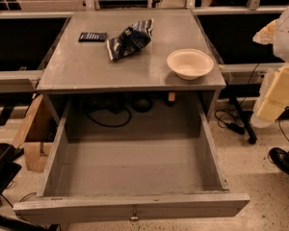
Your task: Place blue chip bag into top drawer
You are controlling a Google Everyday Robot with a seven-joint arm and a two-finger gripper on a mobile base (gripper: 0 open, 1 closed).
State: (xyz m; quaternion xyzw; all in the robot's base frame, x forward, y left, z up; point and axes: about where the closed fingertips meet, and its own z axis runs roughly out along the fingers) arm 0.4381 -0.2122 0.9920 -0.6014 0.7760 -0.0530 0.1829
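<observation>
A: The drawer (135, 207) stands pulled right out under the table, and its inside shows bare grey wood. That part of the job looks done.

B: And the bag (130, 38)?

A: It lies crumpled on the tabletop (82, 71), toward the back. A small dark packet (92, 36) is on its left and a pale bowl (190, 63) sits nearer the front right. Nothing touches it.

B: So it's not picked up yet. Where's the gripper (278, 93)?

A: Out at the right edge of the view, beside the table and well apart from the bag. Open or closed, I can't tell, but it plainly isn't holding the bag.

B: Then by my reckoning the whole carry is left: reach in, grasp, lift, bring it forward, let go over the drawer.

A: Agreed, early days. The bowl sits near that path, so it's worth watching.
</observation>
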